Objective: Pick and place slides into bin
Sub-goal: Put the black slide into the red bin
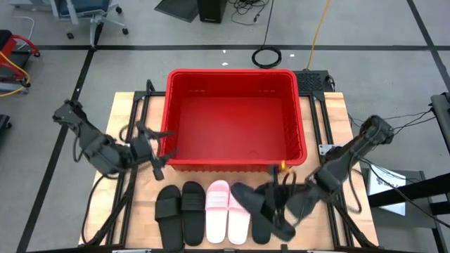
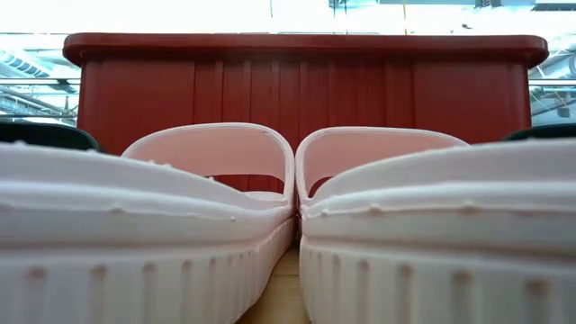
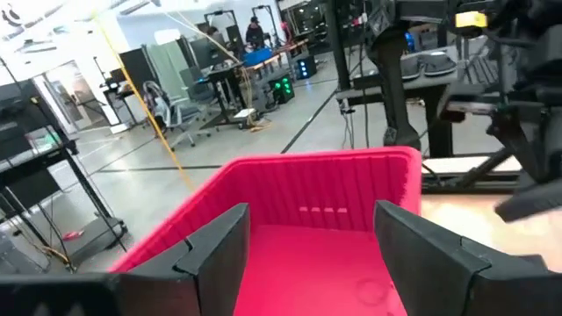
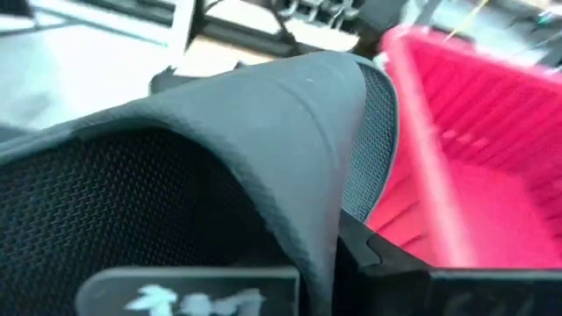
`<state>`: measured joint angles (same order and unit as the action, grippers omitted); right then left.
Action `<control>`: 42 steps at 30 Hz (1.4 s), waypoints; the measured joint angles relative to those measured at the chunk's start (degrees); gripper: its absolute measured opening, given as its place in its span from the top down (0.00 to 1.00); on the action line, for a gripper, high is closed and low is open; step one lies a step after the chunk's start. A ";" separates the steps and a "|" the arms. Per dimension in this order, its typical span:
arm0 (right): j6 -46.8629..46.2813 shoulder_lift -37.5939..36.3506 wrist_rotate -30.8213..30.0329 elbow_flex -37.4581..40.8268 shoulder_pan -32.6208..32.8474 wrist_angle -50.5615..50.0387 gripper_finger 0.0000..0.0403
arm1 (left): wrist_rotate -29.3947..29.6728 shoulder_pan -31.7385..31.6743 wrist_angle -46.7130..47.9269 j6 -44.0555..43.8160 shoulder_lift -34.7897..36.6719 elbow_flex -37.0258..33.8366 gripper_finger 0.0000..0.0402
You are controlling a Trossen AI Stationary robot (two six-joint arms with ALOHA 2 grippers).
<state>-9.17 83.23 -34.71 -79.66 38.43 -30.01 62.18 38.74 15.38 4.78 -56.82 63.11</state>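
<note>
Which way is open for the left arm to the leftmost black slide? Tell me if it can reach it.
Probably yes. The left gripper hangs open beside the bin's front-left corner, and the leftmost black slide lies just in front of it with nothing between. The right gripper, holding another black slide, is well clear.

Red bins: you have one (image 1: 235, 119), standing on the table.
Pink slides: you can count two, side by side (image 1: 217, 200) and (image 1: 238, 221).
Black slides on the table, left of the pink pair: two (image 1: 169, 207) and (image 1: 192, 207).
Black slides right of the pink pair: at least two, one (image 1: 252, 200) lifted and tilted, one (image 1: 261, 228) lying flat.
Robot arms: two.
</note>
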 joint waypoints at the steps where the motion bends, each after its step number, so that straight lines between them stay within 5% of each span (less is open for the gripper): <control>1: 1.25 -1.21 -0.09 0.00 -1.16 -0.11 0.99 | -1.26 -1.06 0.02 1.07 0.94 0.00 0.38; 12: 12.99 -11.62 -9.14 0.00 -18.00 -7.13 0.98 | -14.27 -18.24 0.34 9.15 8.31 0.00 0.38; 20: 16.45 -12.20 -7.65 0.48 -35.60 -13.61 0.98 | -29.27 -34.46 1.10 9.02 8.87 -0.19 0.38; 28: 23.68 -12.12 1.84 8.87 -50.71 -7.20 0.98 | -44.04 -49.47 0.51 5.59 6.79 -0.37 0.38; 42: 32.88 -8.53 2.37 25.28 -65.99 6.66 0.98 | -61.06 -63.88 -4.85 4.35 -4.31 -0.39 0.38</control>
<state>23.70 74.70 -32.34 -54.38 -27.56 -23.34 1.13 -25.14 10.53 9.13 -61.12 62.72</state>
